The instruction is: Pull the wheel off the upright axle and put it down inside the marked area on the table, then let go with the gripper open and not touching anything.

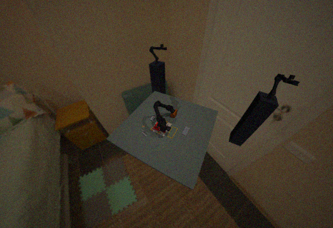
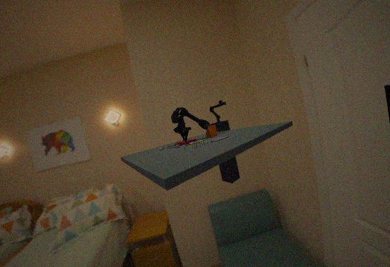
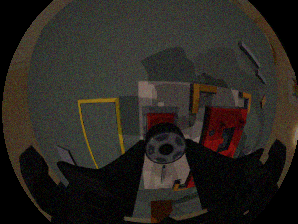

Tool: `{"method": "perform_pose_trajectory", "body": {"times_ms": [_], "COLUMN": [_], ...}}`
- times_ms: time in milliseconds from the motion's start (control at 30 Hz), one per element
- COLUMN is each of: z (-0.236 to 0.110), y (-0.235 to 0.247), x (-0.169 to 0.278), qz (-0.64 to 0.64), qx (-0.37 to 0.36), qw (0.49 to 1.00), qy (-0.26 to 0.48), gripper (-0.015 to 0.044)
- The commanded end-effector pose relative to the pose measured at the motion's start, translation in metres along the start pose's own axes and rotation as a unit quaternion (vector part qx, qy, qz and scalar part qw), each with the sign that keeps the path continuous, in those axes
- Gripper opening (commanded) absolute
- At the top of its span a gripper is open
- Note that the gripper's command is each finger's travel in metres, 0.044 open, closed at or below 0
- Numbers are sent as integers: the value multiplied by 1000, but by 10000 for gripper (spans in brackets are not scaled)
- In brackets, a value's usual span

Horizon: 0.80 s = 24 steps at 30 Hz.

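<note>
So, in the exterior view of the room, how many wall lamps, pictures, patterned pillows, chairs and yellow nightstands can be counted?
Wall lamps: 2
Bear picture: 1
Patterned pillows: 2
Teal chair: 1
Yellow nightstand: 1
Total: 7

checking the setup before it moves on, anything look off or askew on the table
Nothing looks spilled or damaged. The gripper is shut on the wheel, which sits straight between the fingers in the wrist view. The yellow-outlined marked area lies flat beside it. The pictures are dim, so small faults could be missed.
</note>
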<state>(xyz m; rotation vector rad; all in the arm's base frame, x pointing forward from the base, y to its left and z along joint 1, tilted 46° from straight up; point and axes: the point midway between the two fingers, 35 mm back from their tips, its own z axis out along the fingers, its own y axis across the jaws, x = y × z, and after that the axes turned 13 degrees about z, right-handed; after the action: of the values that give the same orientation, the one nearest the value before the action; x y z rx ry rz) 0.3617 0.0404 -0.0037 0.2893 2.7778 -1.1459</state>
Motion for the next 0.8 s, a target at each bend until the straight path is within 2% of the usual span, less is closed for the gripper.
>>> {"method": "perform_pose_trajectory", "body": {"times_ms": [0,767], "z": [-4,-12], "y": [0,0], "x": [-1,-1], "qz": [2,1], "qx": [-2,-2], "qw": [1000,1000], "qy": [-3,-3], "gripper": [0,0]}}
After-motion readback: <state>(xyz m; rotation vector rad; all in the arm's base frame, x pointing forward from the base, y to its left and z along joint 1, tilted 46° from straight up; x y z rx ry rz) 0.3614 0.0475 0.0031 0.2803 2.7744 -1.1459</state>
